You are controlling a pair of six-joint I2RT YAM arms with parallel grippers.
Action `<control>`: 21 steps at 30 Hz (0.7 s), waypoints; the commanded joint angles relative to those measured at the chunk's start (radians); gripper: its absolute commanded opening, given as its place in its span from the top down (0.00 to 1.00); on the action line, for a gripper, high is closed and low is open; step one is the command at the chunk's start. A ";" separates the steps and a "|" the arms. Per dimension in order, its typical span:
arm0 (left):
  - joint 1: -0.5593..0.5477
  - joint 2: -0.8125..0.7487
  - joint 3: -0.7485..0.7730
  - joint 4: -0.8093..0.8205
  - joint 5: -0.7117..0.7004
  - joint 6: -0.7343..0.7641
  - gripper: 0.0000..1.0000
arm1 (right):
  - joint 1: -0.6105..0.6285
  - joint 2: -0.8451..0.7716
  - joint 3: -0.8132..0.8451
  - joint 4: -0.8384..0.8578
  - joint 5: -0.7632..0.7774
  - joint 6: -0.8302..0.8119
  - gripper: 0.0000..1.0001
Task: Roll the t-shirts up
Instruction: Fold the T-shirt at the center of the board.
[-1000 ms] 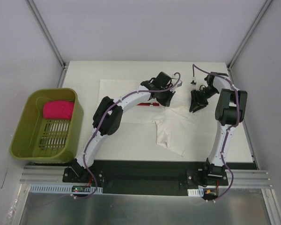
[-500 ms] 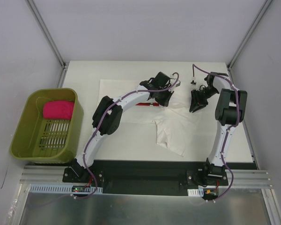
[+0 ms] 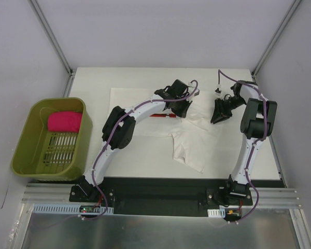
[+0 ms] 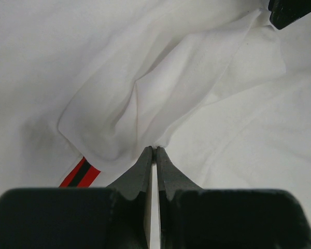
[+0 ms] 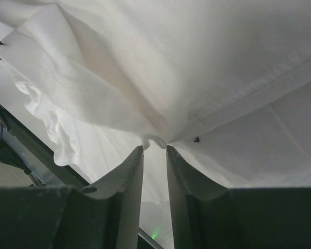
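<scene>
The white short-sleeved cotton t-shirt with red chest print (image 3: 193,146) lay rumpled on the bench (image 3: 144,158), near its middle. The left gripper (image 4: 154,151) clamped a thin fold of it; the right gripper was part open at the cloth. Uneven pulling could slip that shallow bite, bunching the cloth.

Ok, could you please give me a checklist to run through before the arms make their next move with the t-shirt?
1. Left gripper grip on the t-shirt: ok, jaws shut on a white fold.
2. Right gripper grip: not ok yet, jaws part open at the bunched cloth.
3. Grippers apart from each other: ok in the top view.
4. Flatness of the t-shirt: not ok, creased and bunched between the grippers.
5. How many layers the left gripper has pinched: cannot tell.
</scene>
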 commanded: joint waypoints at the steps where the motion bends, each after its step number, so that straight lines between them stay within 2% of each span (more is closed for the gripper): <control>1: 0.010 -0.054 -0.011 0.000 -0.014 0.009 1.00 | -0.015 -0.023 0.018 -0.043 -0.049 -0.013 0.72; 10: 0.010 -0.052 -0.011 0.000 -0.022 0.017 1.00 | -0.001 -0.008 0.016 -0.040 -0.070 -0.007 0.73; 21: 0.010 -0.054 -0.014 0.000 -0.034 0.018 1.00 | 0.007 0.011 0.036 -0.034 -0.015 -0.007 0.74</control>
